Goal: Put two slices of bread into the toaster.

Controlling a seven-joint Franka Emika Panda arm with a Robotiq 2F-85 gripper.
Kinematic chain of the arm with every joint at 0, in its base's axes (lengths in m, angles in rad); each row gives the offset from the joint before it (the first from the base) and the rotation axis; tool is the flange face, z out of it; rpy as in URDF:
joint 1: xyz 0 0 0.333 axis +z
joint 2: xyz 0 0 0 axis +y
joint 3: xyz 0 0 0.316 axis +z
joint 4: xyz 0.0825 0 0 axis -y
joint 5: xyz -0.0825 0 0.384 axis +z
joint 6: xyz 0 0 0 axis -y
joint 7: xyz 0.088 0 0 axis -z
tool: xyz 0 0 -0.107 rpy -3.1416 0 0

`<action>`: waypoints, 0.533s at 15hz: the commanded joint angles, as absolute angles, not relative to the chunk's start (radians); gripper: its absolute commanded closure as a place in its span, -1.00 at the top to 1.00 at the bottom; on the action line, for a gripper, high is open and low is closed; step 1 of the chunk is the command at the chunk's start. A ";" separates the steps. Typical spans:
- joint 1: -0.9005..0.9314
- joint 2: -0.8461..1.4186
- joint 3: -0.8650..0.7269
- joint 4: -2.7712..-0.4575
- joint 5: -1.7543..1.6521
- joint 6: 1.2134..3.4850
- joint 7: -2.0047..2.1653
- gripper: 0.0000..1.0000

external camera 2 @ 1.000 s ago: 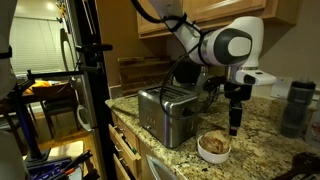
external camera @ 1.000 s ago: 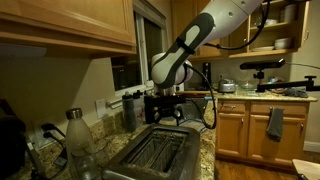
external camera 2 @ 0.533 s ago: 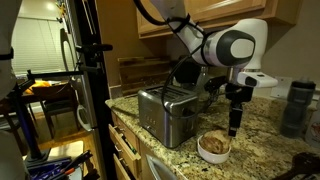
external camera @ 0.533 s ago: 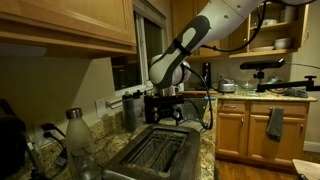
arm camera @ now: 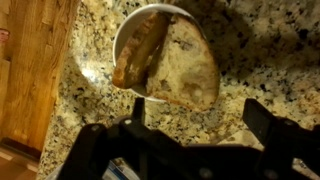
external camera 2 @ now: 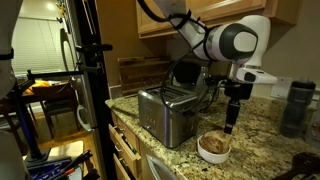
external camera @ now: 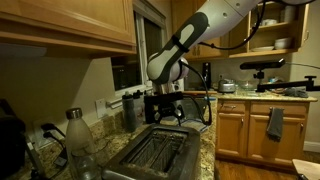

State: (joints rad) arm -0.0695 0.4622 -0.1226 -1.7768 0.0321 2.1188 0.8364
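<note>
bread slices [arm camera: 172, 62] lie together in the white bowl [arm camera: 122, 35] on the surface [arm camera: 265, 40] below me, near the toaster [external camera 2: 165, 115]. my fingers [arm camera: 280, 135] are spread wide, holding nothing; i should drop straight, straddling only the top slice's edges.

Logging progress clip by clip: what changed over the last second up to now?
The arm shifted its pose slightly. The pincer stayed almost in place, hanging over the bowl. It took hold of nothing and its jaws stand open and empty. The slices of bread stayed in the bowl, and the bowl and toaster did not move.
</note>
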 commanded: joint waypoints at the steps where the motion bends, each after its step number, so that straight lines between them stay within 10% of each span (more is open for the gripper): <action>1: -0.048 0.494 -0.140 -1.736 0.039 2.074 0.870 1.00; 8: -0.051 0.550 -0.147 -1.707 0.046 2.074 0.870 1.00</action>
State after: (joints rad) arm -0.0627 0.5324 -0.1269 -1.7348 0.0321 2.1093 0.8473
